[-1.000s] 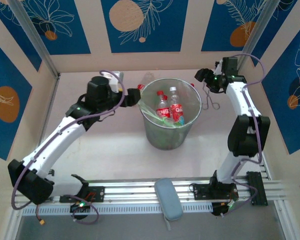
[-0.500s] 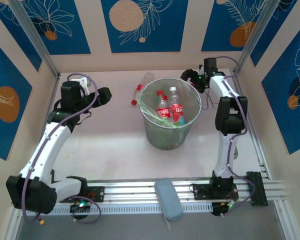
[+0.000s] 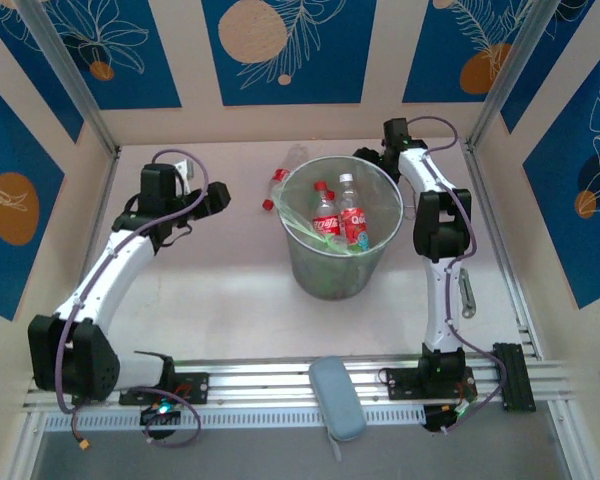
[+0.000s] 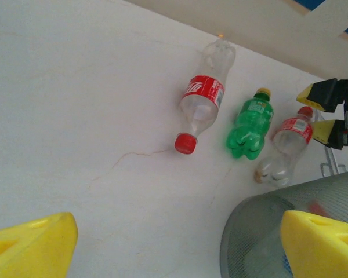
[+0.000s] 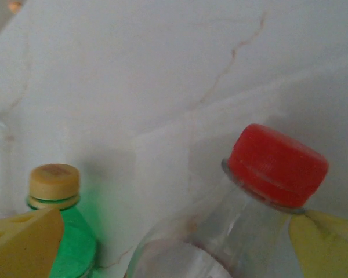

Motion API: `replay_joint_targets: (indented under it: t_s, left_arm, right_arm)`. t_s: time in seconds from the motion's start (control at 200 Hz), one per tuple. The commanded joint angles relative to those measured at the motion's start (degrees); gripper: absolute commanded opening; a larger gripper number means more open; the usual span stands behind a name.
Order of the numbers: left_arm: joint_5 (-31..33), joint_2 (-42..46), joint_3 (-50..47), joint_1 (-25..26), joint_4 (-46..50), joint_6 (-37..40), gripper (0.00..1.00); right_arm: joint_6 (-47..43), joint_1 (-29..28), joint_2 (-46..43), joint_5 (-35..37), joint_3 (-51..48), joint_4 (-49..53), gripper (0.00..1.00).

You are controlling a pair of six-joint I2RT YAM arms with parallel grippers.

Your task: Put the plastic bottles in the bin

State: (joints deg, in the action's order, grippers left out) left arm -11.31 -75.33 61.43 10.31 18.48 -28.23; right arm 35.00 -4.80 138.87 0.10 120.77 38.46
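The bin [image 3: 330, 270], a round greenish-grey bucket, stands mid-table with at least three plastic bottles [image 3: 325, 215] inside. Three more lie on the table behind it. One is clear with a red label and cap [image 4: 202, 104]. Beside it are a green one with a yellow cap [image 4: 250, 124] and another red-labelled one [image 4: 287, 145]. My right gripper [image 5: 174, 249] is open behind the bin, its yellow fingers on either side of the red-capped bottle's [image 5: 275, 165] neck, with the green bottle [image 5: 55, 185] just to the left. My left gripper [image 4: 174, 255] is open and empty, left of the bin [image 4: 290, 231].
Patterned walls and metal posts close the table in at the back and both sides. A grey case [image 3: 337, 398] lies on the front rail between the arm bases. Bare tabletop [image 3: 220, 290] stretches left of the bin and in front of it.
My left arm has pulled back leftward, away from the bin. My right arm has swung from the right side to behind the bin, its jaws opening wider around the red-capped bottle.
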Motion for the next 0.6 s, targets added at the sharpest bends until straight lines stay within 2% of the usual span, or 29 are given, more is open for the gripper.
replay_joint_targets:
  t_s: [0.0,0.155,0.395,0.595]
  left_arm:
    - [0.1,-1.4,-0.9,0.9,-3.4,-0.2,0.90]
    - [-0.2,-2.3,-2.1,1.2,-5.3,-0.2,0.91]
    - [-0.3,-1.7,-2.8,1.1,-5.1,0.5,0.91]
    - [-0.7,0.3,-3.6,1.2,-4.8,-0.4,0.91]
  right_arm:
    - [-1.5,-0.5,0.6,3.3,2.4,5.0,0.98]
    - [-3.1,0.2,0.1,3.7,1.8,7.2,0.90]
    - [-3.0,1.7,-4.6,4.0,-4.0,4.4,0.69]
    - [-4.7,3.3,-9.2,3.8,-5.4,4.0,0.63]
